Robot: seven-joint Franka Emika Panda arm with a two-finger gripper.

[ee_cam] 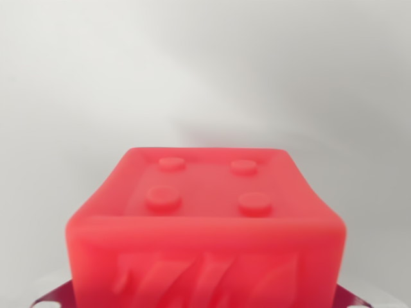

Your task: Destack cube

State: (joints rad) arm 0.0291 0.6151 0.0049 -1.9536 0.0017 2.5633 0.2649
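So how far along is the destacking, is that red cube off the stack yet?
The lift looks done. The red plastic cube with four round studs fills the wrist view, held between two dark red fingertips just visible beside it. Gripper fingers show on both sides, so I can tell it's gripped. Setting it aside remains.

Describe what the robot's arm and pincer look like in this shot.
Only the pincer's fingertips show here. The wrist view is filled by a red cube with four round studs on top, between two dark red fingertips at the bottom edge, against a blurred pale background. No cables or markings are visible.
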